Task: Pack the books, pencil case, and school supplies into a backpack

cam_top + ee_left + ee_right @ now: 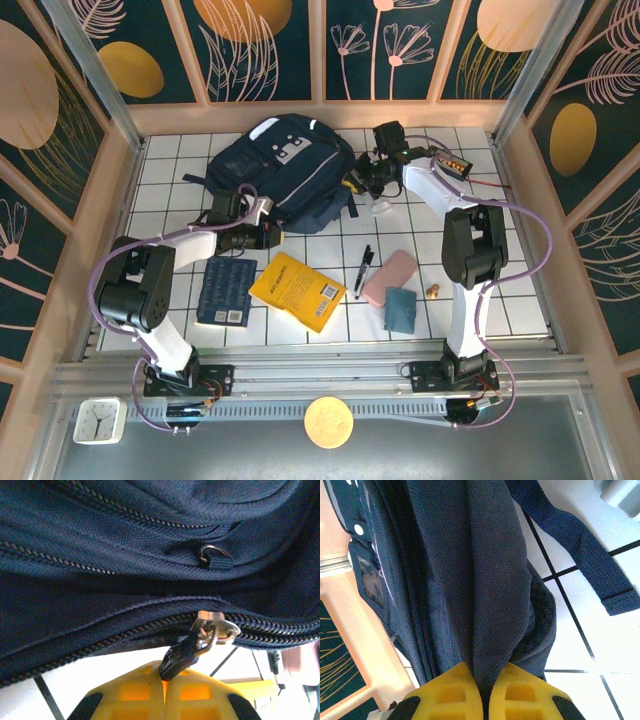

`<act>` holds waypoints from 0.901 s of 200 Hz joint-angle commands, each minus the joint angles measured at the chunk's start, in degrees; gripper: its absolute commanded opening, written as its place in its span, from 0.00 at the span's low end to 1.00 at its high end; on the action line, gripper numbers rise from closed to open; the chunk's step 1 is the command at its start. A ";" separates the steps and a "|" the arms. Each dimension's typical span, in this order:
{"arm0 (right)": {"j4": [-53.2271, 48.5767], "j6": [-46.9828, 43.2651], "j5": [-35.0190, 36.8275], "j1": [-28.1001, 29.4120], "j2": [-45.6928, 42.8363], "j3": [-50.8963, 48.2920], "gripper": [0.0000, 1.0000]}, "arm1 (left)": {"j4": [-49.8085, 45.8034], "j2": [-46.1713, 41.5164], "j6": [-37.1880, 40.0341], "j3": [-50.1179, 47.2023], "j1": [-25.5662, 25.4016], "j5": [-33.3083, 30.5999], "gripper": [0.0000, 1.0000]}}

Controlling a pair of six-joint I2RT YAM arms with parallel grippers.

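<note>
Navy backpack (pixel 290 165) sits pinched by the right gripper (pixel 484 680), apparently steadied while the left gripper (pixel 165 682) nips its zipper pull (pixel 179 657).

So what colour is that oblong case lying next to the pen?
Pale pink; the pencil case shows best in the top external view.

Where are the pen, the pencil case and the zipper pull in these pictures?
Pen (pixel 363 271): top view, middle of its black barrel.
Pencil case (pixel 390 277): top view, centre of its pink face.
Zipper pull (pixel 179 656): left wrist view, middle of its black tab.
</note>
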 commanded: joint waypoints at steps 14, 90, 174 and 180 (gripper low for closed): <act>3.06 -0.45 -1.15 -0.91 -5.02 -1.14 0.00 | -1.82 -1.10 0.82 0.70 1.92 -3.06 0.00; 2.82 -2.62 0.55 -2.39 -8.35 -6.49 0.00 | -14.54 -8.16 2.63 1.72 7.16 -19.58 0.00; -0.87 -0.89 -2.91 -1.98 -9.52 0.62 0.00 | 3.20 -8.21 -0.60 -2.92 4.97 13.70 0.53; -1.63 -1.05 -2.82 -1.98 -9.43 1.53 0.00 | 3.87 -8.03 -1.03 -2.96 4.92 14.83 0.53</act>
